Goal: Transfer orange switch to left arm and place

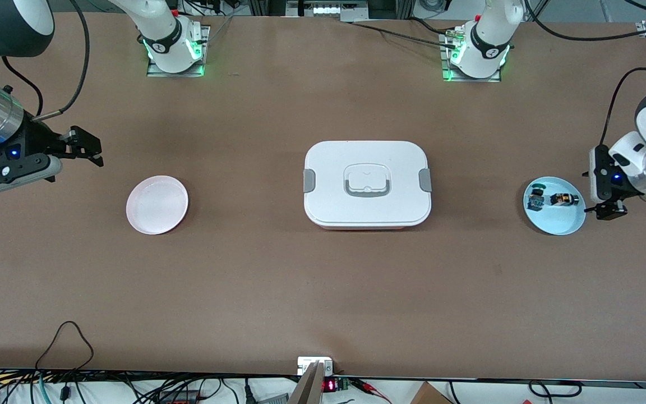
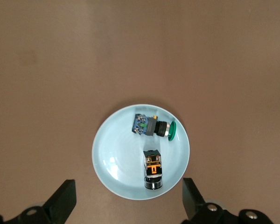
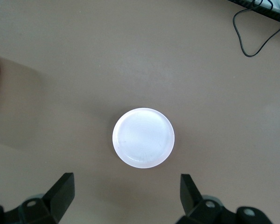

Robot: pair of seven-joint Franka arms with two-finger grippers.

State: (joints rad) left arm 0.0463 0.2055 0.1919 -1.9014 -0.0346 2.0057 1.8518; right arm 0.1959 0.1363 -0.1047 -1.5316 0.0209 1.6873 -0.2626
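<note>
The orange switch (image 1: 562, 200) (image 2: 152, 169) lies on its side in a light blue plate (image 1: 559, 223) (image 2: 116, 158) toward the left arm's end of the table. My left gripper (image 1: 610, 211) (image 2: 129, 187) hangs open just off that plate's rim, holding nothing. The white box (image 1: 334, 168) with grey clips stands at the table's middle. My right gripper (image 1: 90, 149) (image 3: 125, 181) is open and empty in the air, over bare table beside a pale pink plate (image 1: 156, 204) (image 3: 143, 137) toward the right arm's end.
A second switch with a teal-green cap (image 1: 536, 197) (image 2: 152, 126) shares the blue plate, beside the orange one. The pink plate holds nothing. Loose cables (image 1: 65, 342) (image 3: 252, 32) run along the table edge nearest the front camera. Both arm bases (image 1: 174, 47) (image 1: 477, 53) stand at the farthest edge.
</note>
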